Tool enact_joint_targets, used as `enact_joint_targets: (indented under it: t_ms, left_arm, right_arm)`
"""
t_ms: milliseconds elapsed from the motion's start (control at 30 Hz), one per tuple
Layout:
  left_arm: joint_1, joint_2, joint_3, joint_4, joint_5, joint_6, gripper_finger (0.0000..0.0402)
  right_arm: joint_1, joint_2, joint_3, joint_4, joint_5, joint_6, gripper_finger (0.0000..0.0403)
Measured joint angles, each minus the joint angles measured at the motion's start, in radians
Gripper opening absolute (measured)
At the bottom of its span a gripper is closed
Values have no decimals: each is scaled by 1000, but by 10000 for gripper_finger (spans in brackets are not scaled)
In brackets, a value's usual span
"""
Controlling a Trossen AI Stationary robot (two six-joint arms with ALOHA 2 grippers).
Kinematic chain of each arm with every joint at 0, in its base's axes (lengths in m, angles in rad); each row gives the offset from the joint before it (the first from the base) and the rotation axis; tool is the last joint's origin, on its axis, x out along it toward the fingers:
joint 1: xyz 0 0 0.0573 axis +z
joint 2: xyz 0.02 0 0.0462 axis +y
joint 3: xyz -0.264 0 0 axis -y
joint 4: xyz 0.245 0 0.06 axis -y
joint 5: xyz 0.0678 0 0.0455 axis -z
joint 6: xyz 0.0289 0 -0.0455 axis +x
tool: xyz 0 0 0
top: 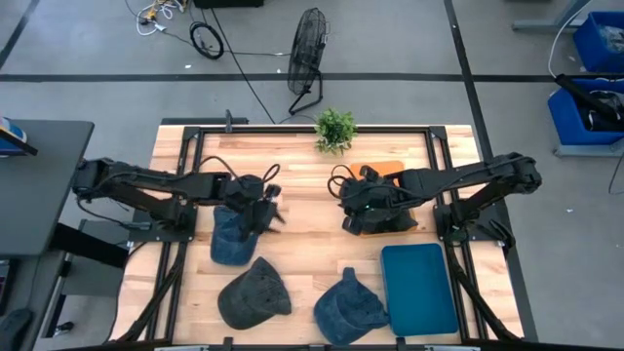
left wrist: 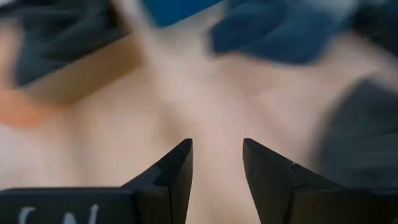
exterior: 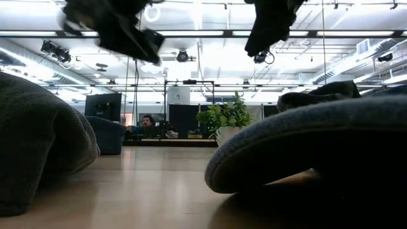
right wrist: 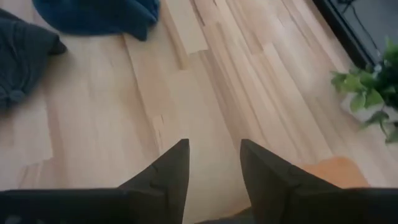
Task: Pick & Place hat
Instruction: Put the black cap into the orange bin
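The room is a wide grey concrete floor [top: 409, 39] marked with dark lines, and in the low view it runs back into a bright open office under strip lights, where a person [exterior: 147, 122] sits at a far desk. A black floor fan [top: 309, 49] and loose cables [top: 205, 39] lie behind the bench, and blue bins [top: 595, 49] stand at the right edge.

The bench [top: 302, 249] is pale wood planking set in a black frame. On it lie one teal mat [top: 419, 289] at the front right and one orange pad [top: 390, 169] under the right arm.

There are four hats, one of them a dark one on the orange pad. The blue hat [top: 230, 239] lies at the left, directly below the left claw. The dark grey hat [top: 253, 294] sits at the front centre-left, and the second blue hat [top: 349, 304] lies at the front centre, just beside the mat.

There are two arms. The left claw [top: 265, 210] hangs over the near edge of the blue hat, fingers parted and holding nothing. The right claw [top: 349, 210] hovers above bare wood right of centre, fingers likewise spread and empty.

One small potted plant [top: 335, 129] stands at the bench's back edge.
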Motion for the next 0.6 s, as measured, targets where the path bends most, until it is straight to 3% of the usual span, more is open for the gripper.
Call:
enact_joint_targets:
  t_ms: [100,167,333,600]
  left_arm:
    - [-50,-45,0,-81,123,-124,144]
    - [-92,-53,1,-124,148,-205,144]
    - [-210,-6,1,-183,136,-361,144]
    - [-338,98,0,-167,65,-394,144]
  right_arm:
    - [-3,0,-18,52,0,-51,149]
    - [-6,1,-25,54,0,-73,149]
    - [-6,1,-33,56,0,-75,149]
    - [-6,0,-33,59,0,-70,149]
